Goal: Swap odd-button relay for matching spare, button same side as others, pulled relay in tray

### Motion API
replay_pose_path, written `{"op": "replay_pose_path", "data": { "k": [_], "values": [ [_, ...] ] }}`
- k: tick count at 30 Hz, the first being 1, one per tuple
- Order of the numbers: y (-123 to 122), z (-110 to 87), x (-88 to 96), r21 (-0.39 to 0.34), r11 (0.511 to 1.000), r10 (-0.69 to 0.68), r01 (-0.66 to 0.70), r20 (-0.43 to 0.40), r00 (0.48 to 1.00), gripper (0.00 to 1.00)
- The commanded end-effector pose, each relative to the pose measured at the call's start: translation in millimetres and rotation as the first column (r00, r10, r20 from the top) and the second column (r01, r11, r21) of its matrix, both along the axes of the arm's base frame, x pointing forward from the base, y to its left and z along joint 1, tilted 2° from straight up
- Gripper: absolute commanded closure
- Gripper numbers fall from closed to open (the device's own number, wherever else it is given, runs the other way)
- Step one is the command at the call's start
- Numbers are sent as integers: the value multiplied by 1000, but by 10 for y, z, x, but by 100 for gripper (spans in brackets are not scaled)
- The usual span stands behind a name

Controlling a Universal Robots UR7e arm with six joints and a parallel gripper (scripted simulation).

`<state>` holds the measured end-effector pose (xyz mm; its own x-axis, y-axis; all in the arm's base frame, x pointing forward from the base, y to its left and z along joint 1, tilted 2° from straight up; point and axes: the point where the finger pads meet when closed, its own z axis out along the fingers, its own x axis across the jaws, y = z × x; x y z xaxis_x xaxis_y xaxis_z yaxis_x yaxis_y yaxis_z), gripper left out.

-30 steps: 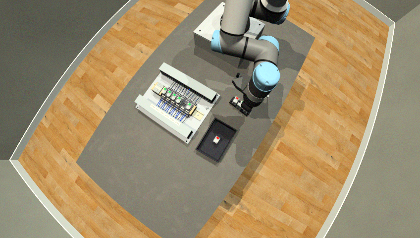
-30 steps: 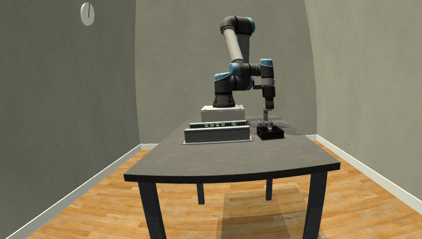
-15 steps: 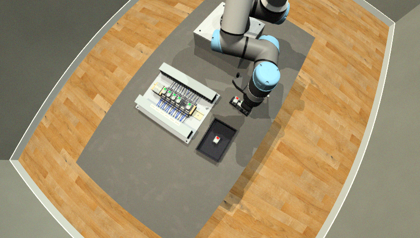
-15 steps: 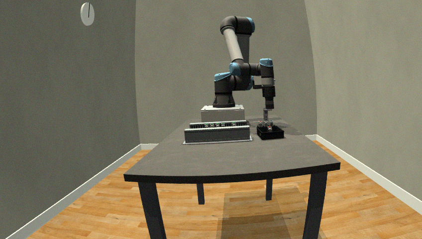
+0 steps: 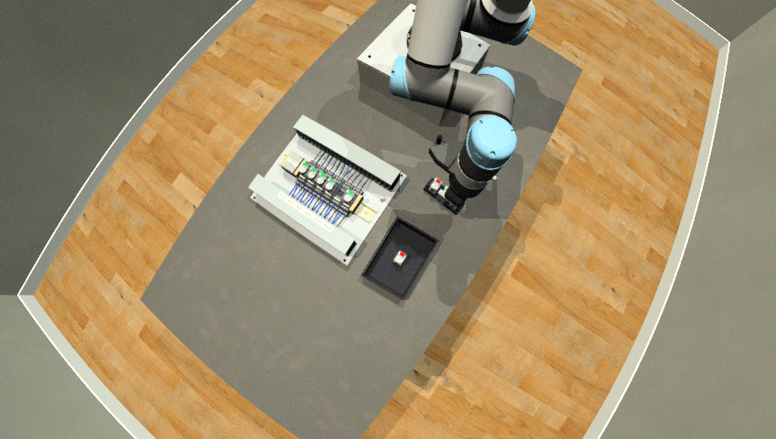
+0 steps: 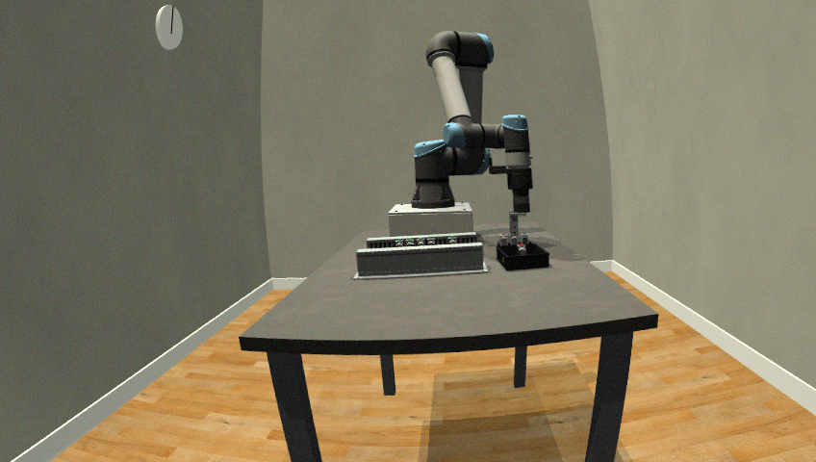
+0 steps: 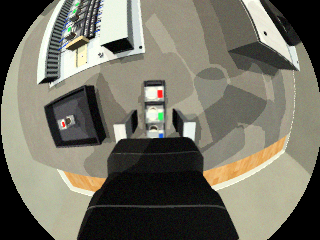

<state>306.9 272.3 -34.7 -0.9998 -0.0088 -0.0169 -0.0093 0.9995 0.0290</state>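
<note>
Grey table (image 5: pixel 261 331) (image 6: pixel 446 315) (image 7: pixel 185 65), with a green-button spare relay (image 7: pixel 156 114) midway along a black spare rack (image 5: pixel 456 208) (image 7: pixel 155 82).

Around that relay, the gripper (image 6: pixel 513 228) (image 7: pixel 154 116) stands wide open, holding nothing; red-button (image 5: pixel 436 184) (image 7: pixel 154 93) and blue-button (image 7: pixel 155 134) spares flank it. A slightly off-line descent could clip a neighbour or drag the rack. The pulled red-button relay (image 5: pixel 400 257) (image 6: pixel 522 248) (image 7: pixel 66 122) lies in the black tray (image 5: pixel 377 251) (image 6: pixel 523 262) (image 7: pixel 100 117). Fingertip depth is unclear; the gripper body cuts off the blue-button spare.
</note>
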Motion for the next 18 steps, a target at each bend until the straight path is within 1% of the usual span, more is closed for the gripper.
{"op": "replay_pose_path", "data": {
  "k": [1,9,14,18],
  "values": [
    [3,-20,5,1,1000,0,0,1,1000,0],
    [3,-20,5,1,1000,0,0,1,1000,0],
    [5,-99,6,1,1000,0,0,1,1000,0],
    [5,-99,6,1,1000,0,0,1,1000,0]
  ]
}}
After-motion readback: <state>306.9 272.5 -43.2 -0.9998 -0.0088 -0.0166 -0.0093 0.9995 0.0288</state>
